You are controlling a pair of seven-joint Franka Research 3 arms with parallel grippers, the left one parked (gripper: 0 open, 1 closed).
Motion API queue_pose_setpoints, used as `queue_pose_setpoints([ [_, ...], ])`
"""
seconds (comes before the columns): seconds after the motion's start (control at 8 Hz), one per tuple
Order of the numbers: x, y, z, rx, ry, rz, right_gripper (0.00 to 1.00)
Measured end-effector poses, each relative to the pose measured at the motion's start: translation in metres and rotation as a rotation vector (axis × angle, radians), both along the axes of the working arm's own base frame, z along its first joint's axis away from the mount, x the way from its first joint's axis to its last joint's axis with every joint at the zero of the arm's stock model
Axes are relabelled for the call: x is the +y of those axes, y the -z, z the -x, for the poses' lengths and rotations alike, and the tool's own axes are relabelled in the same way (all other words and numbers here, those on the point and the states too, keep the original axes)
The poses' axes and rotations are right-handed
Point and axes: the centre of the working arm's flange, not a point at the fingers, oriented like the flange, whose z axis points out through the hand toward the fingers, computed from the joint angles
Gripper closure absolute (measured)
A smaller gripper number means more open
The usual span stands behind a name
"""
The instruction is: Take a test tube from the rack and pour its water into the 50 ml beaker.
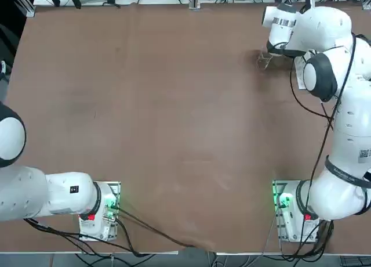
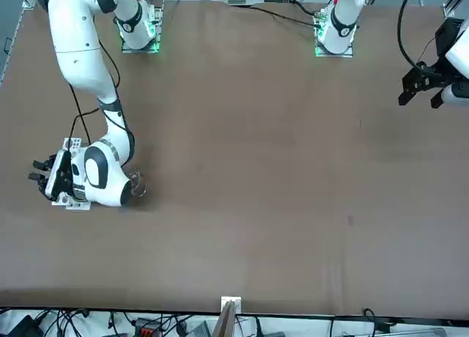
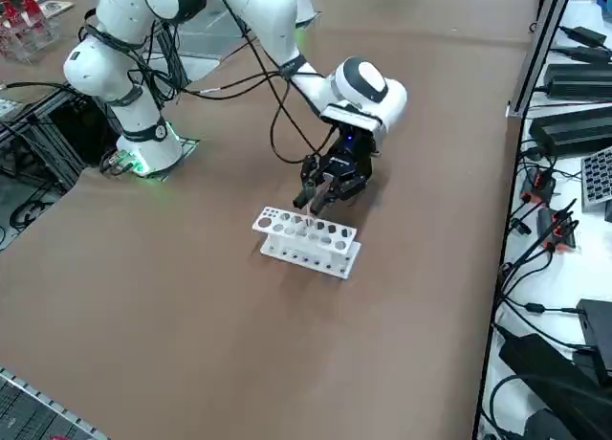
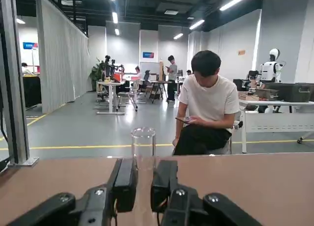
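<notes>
My right gripper [image 4: 143, 186] is shut on the test tube [image 4: 143, 140], a thin clear glass tube that stands upright between the fingers, its round rim above them. No water shows in it. In the right side view the gripper [image 3: 314, 203] hangs just over the far edge of the white rack [image 3: 306, 239]. From the front, the gripper [image 2: 33, 177] sits at the table's left side and the arm partly covers the rack [image 2: 73, 143]. The 50 ml beaker [image 2: 137, 184] is a tiny clear cylinder on the table behind the wrist. It also appears from overhead as the beaker [image 1: 265, 59].
The brown table [image 1: 162, 122] stretches wide toward the parked left arm. Cables and power bricks [image 3: 574, 77] lie beyond the table's far edge. A seated person [image 4: 206, 113] and desks are in the room past the table.
</notes>
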Motion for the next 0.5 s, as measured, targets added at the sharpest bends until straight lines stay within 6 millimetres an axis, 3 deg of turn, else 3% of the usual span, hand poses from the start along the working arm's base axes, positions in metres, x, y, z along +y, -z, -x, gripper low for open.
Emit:
queue_pose_setpoints([
  [0.5, 0.002, 0.019, 0.003, 0.023, -0.006, 0.003, 0.79],
])
